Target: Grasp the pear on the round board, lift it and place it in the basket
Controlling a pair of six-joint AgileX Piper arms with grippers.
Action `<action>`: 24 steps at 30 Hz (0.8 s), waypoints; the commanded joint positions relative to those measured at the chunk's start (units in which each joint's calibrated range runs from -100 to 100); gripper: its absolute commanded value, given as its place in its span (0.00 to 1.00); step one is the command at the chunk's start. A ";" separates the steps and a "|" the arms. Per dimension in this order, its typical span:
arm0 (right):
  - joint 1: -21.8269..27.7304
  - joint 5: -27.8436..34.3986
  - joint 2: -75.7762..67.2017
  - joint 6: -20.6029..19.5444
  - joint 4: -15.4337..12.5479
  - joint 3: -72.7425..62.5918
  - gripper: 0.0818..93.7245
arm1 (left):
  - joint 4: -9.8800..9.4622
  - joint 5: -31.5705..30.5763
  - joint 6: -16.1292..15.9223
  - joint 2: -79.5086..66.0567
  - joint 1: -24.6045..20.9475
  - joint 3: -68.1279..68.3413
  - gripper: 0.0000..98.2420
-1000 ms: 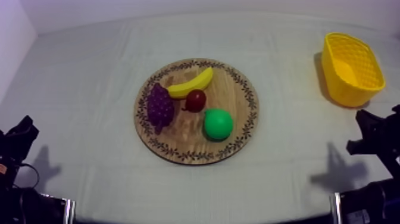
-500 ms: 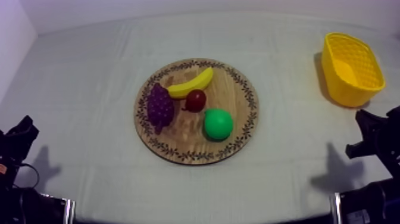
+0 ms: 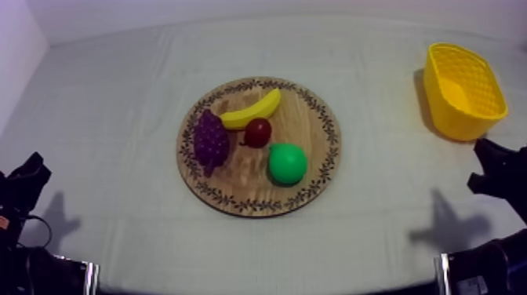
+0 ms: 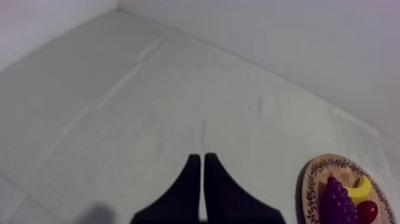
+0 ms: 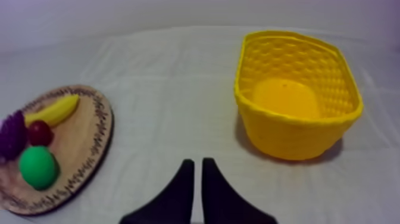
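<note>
A round green pear [image 3: 287, 163] lies on the wooden board [image 3: 243, 187] at mid-table, on the side nearer my right arm. The yellow basket [image 3: 463, 90] stands upright at the far right with nothing in it. My right gripper [image 3: 497, 168] is raised at the right edge, just in front of the basket and well away from the board. From its wrist, its fingers lie together as a narrow wedge [image 5: 195, 168] over bare cloth, between the pear [image 5: 38, 167] and the basket [image 5: 297, 140]. My left gripper [image 4: 200, 164] is shut too, resting at the lower left [image 3: 27, 179].
On the board with the pear are a banana [image 3: 252, 109], purple grapes [image 3: 210, 141] and a small red fruit [image 3: 257, 132]. Bare cloth lies between board and basket. A wall bounds the table at the far side and left.
My right gripper has drifted slightly toward the right edge of the top view. The fruit, the board, the basket and my left arm have stayed put.
</note>
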 commanded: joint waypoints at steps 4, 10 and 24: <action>-1.08 0.71 10.82 -4.88 -0.01 -11.92 0.07 | 0.00 0.05 0.02 0.02 -0.02 0.02 0.00; -2.24 7.52 25.48 -2.76 -3.11 -32.20 0.14 | 0.00 0.05 0.00 0.02 -0.02 0.02 0.00; -6.87 21.27 49.34 9.99 -14.29 -58.37 0.25 | 0.00 0.05 0.01 0.02 -0.02 0.02 0.00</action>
